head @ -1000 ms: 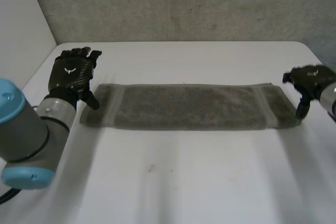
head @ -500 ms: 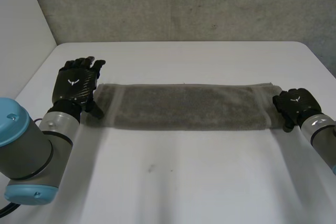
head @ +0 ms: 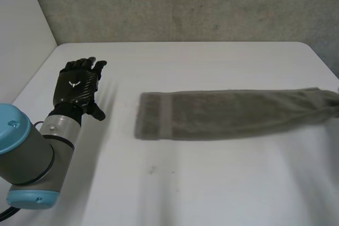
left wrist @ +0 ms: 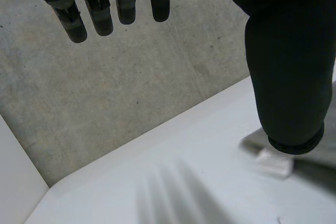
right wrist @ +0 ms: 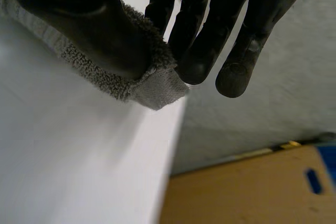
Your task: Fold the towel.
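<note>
Currently the right hand (right wrist: 210,19) is pinching one end of the towel (right wrist: 152,85) between thumb and fingers, near the worktop (head: 201,183) edge. The left hand (head: 77,86) is showing straight, spread fingers, well apart from the towel.

Head camera looks steeply down on the long grey terry towel (head: 228,114); only the right wrist camera sits close by one of its ends, the left apparently catching just a corner.
</note>
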You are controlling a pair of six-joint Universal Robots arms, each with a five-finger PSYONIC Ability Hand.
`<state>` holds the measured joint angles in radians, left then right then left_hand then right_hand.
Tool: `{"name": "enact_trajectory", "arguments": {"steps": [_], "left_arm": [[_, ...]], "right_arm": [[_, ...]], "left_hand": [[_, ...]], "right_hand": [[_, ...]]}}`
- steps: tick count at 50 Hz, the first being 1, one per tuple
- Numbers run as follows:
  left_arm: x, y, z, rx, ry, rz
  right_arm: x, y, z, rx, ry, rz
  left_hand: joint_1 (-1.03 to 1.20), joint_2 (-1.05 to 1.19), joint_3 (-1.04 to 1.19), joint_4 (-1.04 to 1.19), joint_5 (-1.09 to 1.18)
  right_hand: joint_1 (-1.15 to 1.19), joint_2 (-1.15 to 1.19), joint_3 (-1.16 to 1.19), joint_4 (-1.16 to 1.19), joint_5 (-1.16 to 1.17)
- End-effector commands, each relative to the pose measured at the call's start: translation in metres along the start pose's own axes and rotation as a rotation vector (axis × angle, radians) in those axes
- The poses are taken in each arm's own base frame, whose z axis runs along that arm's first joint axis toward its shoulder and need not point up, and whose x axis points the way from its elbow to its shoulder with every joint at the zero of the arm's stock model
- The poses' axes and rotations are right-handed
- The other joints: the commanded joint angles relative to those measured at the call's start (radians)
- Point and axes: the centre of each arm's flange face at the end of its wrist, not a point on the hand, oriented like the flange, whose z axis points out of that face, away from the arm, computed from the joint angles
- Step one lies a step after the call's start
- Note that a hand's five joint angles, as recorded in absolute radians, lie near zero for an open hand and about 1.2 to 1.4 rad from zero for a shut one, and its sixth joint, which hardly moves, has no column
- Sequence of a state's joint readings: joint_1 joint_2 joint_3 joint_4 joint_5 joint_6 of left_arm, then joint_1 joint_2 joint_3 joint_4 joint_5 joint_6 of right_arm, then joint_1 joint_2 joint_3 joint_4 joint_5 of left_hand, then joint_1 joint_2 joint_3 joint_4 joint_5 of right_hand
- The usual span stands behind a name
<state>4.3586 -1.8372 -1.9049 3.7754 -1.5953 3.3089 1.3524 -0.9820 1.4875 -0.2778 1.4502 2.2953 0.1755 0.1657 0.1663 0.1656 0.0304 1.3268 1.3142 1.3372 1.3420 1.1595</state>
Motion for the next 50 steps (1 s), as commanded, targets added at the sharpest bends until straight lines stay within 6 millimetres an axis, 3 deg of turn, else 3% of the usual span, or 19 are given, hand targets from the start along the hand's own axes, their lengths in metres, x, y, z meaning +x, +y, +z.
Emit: {"name": "enact_trajectory", "arguments": {"steps": [1,2,4,7,9,10,12,15,17,20,28,32,33,34,35,36,40,45,50], "left_arm": [[0.003,-0.001,-0.002,0.003,0.008,0.001],[0.003,-0.002,-0.002,0.005,0.009,-0.001],[0.003,-0.003,-0.002,0.007,0.01,-0.001],[0.004,-0.004,-0.002,0.012,0.011,-0.002],[0.004,-0.004,-0.002,0.012,0.011,-0.004],[0.004,-0.004,-0.002,0.012,0.011,-0.004],[0.003,-0.004,-0.002,0.011,0.01,-0.004],[0.002,-0.005,-0.002,0.015,0.006,-0.004],[0.002,-0.007,-0.002,0.021,0.005,-0.004],[-0.001,-0.013,-0.002,0.039,-0.004,-0.006],[-0.002,-0.015,-0.002,0.045,-0.005,-0.026],[0.0,-0.016,-0.003,0.047,-0.001,-0.028],[0.0,-0.017,-0.003,0.048,-0.001,-0.028],[0.0,-0.017,-0.003,0.048,-0.001,-0.028],[0.001,-0.017,-0.003,0.049,0.002,-0.028],[0.001,-0.017,-0.003,0.049,0.002,-0.028],[0.003,-0.029,-0.001,0.09,0.005,-0.029],[0.019,-0.051,0.001,0.15,0.052,-0.045],[0.037,-0.068,0.002,0.187,0.102,-0.061]], "right_arm": [[0.011,-0.051,-0.007,0.129,0.033,-0.111],[0.011,-0.052,-0.007,0.13,0.033,-0.111],[-0.018,-0.12,-0.035,0.314,-0.012,-0.116],[-0.037,-0.148,-0.051,0.397,-0.05,-0.114],[-0.078,-0.195,-0.09,0.547,-0.133,-0.118],[-0.078,-0.195,-0.09,0.548,-0.133,-0.118],[-0.132,-0.224,-0.137,0.677,-0.268,-0.139],[-0.16,-0.233,-0.161,0.729,-0.334,-0.15],[-0.209,-0.234,-0.196,0.784,-0.456,-0.179],[-0.245,-0.227,-0.217,0.803,-0.539,-0.207],[-0.292,-0.205,-0.229,0.779,-0.639,-0.252],[-0.291,-0.203,-0.231,0.768,-0.648,-0.253],[-0.286,-0.205,-0.23,0.761,-0.643,-0.246],[-0.286,-0.205,-0.23,0.761,-0.643,-0.246],[-0.275,-0.21,-0.231,0.757,-0.629,-0.223],[-0.26,-0.217,-0.233,0.748,-0.612,-0.173],[-0.223,-0.224,-0.226,0.682,-0.574,-0.015],[-0.155,-0.2,-0.192,0.484,-0.519,0.263],[-0.14,-0.161,-0.174,0.301,-0.519,0.273]], "left_hand": [[-0.001,0.009,0.008,0.009,-0.03],[-0.001,0.009,0.008,0.009,-0.03],[-0.001,0.009,0.008,0.009,-0.03],[-0.001,0.009,0.008,0.009,-0.03],[-0.001,0.009,0.008,0.009,-0.03],[-0.001,0.009,0.008,0.009,-0.03],[-0.001,0.009,0.008,0.009,-0.03],[-0.001,0.009,0.008,0.009,-0.03],[-0.001,0.009,0.008,0.009,-0.03],[-0.001,0.009,0.008,0.009,-0.03],[-0.001,0.009,0.008,0.009,-0.03],[-0.001,0.009,0.008,0.009,-0.03],[-0.001,0.009,0.008,0.009,-0.03],[-0.001,0.009,0.008,0.009,-0.03],[-0.001,0.009,0.008,0.009,-0.03],[-0.001,0.009,0.008,0.009,-0.03],[-0.001,0.009,0.008,0.009,-0.03],[-0.001,0.009,0.008,0.009,-0.03],[-0.001,0.009,0.008,0.009,-0.03]], "right_hand": [[0.069,0.082,0.059,0.054,0.062],[0.069,0.082,0.059,0.054,0.062],[0.069,0.082,0.059,0.054,0.062],[0.069,0.082,0.059,0.054,0.062],[0.069,0.082,0.059,0.054,0.062],[0.069,0.082,0.059,0.054,0.062],[0.069,0.082,0.059,0.054,0.062],[0.069,0.082,0.059,0.054,0.062],[0.069,0.082,0.059,0.054,0.062],[0.069,0.082,0.059,0.054,0.062],[0.069,0.082,0.059,0.054,0.062],[0.069,0.082,0.059,0.054,0.062],[-0.4,-0.388,-0.411,-0.416,-0.408],[-0.405,-0.392,-0.415,-0.42,-0.412],[-1.013,-1.0,-1.023,-1.028,-1.02],[-1.152,-1.14,-1.163,-1.167,-1.16],[-1.152,-1.14,-1.163,-1.167,-1.16],[-1.152,-1.14,-1.163,-1.167,-1.16],[-1.152,-1.14,-1.163,-1.167,-1.16]]}}
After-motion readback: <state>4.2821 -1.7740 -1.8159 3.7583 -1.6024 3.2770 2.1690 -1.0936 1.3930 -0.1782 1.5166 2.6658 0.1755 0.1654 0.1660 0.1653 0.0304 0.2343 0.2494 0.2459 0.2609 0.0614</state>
